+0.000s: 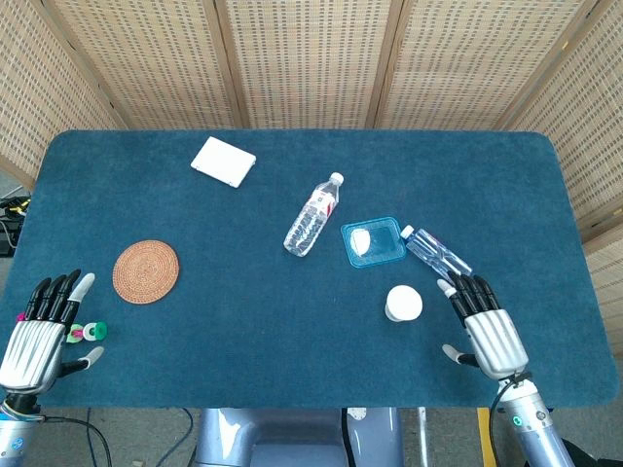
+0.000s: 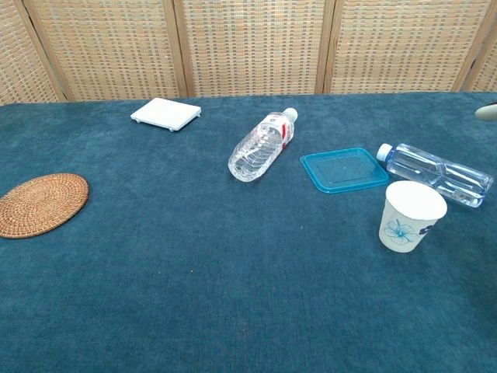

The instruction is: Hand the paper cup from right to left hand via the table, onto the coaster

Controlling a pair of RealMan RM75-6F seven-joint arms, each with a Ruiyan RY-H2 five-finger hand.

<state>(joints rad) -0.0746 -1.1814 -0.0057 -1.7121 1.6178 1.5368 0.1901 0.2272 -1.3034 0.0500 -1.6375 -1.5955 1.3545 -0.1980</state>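
A white paper cup [image 1: 403,304] [image 2: 412,215] with a blue flower print stands upright on the blue table, right of centre. My right hand [image 1: 481,325] hovers and open just right of the cup, fingers spread, holding nothing; a pale fingertip [image 2: 488,111] shows at the chest view's right edge. The round woven coaster [image 1: 146,271] [image 2: 40,203] sits at the left, bare. My left hand [image 1: 39,331] hovers open at the near left corner, below the coaster.
Two clear water bottles lie on their sides: one [image 1: 312,215] mid-table, one [image 1: 436,255] just beyond my right hand. A blue square lid [image 1: 373,241] lies between them. A white flat box [image 1: 223,161] sits far left. A small green-and-pink object [image 1: 88,332] lies by my left hand.
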